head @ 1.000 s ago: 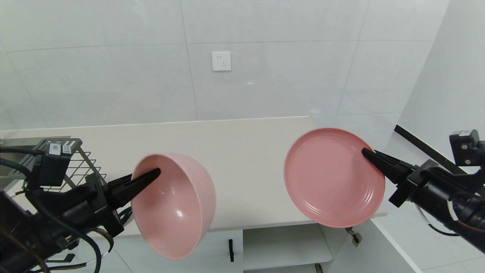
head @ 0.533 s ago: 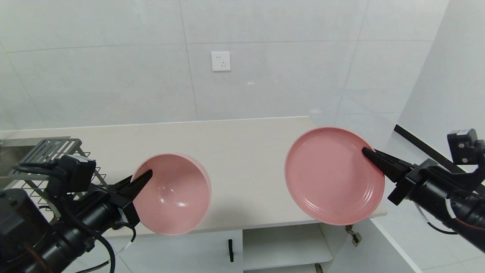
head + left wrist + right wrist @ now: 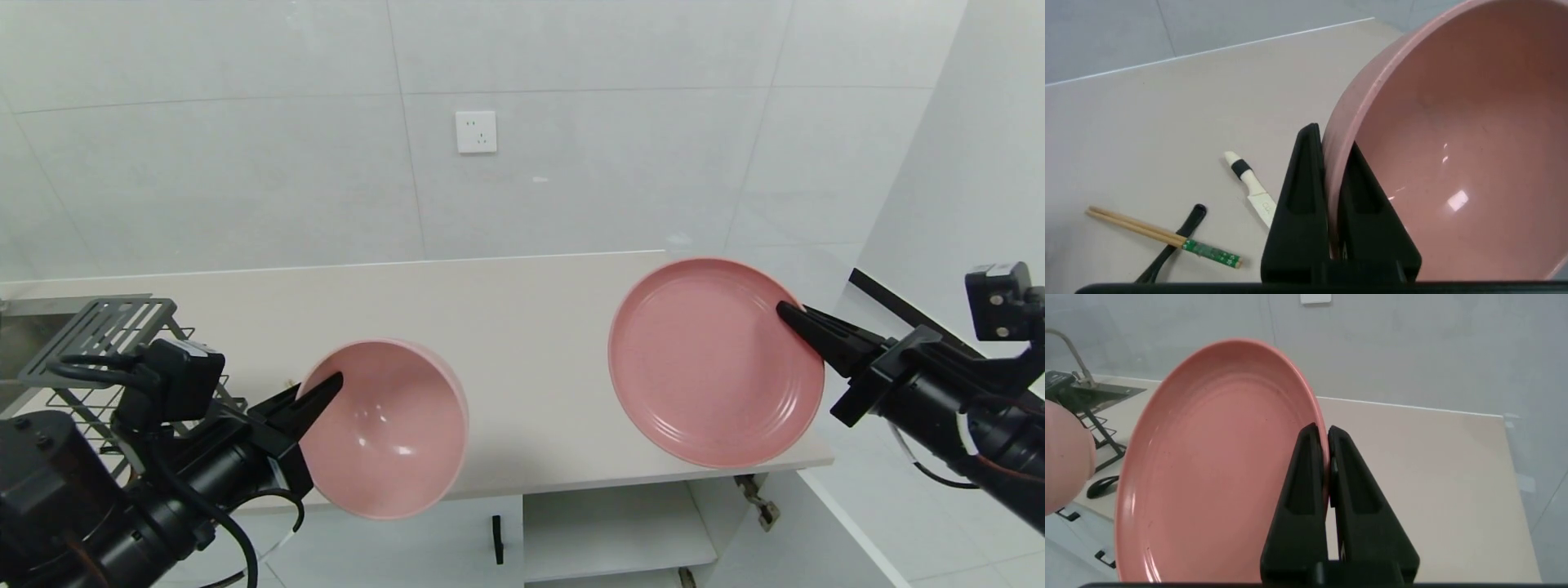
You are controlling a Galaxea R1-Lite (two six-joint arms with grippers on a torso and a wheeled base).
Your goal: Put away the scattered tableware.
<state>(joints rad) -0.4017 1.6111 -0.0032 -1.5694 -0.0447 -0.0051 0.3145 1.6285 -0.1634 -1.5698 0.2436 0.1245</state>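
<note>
You have the left gripper (image 3: 326,384) closed on the rim of the pink bowl (image 3: 392,433). One finger is inside the bowl and the other is outside, as the left wrist view shows (image 3: 1329,143). The bowl (image 3: 1454,147) is held in the air, tilted so that its opening faces toward the robot. It is above the front edge of the beige counter (image 3: 522,327), on the left side.

Your right gripper (image 3: 788,314) is closed on the rim of the pink plate (image 3: 702,359), with the jaws narrow and the thin edge between them (image 3: 1324,433). The plate (image 3: 1217,465) stands almost upright in the air with its upper face turned to the robot. It is over the right front corner of the counter. Bowl and plate are well apart from each other.

On the counter below the bowl you can see a pair of wooden chopsticks (image 3: 1151,233) with green ends. A black utensil handle (image 3: 1176,245) lies under them and crosses them. Just beside these lies a small white knife-like utensil with a black band (image 3: 1249,184); I cannot tell exactly what it is.

A grey metal dish rack (image 3: 98,322) stands at the left end of the counter. A white wall socket (image 3: 477,131) is on the tiles behind.
</note>
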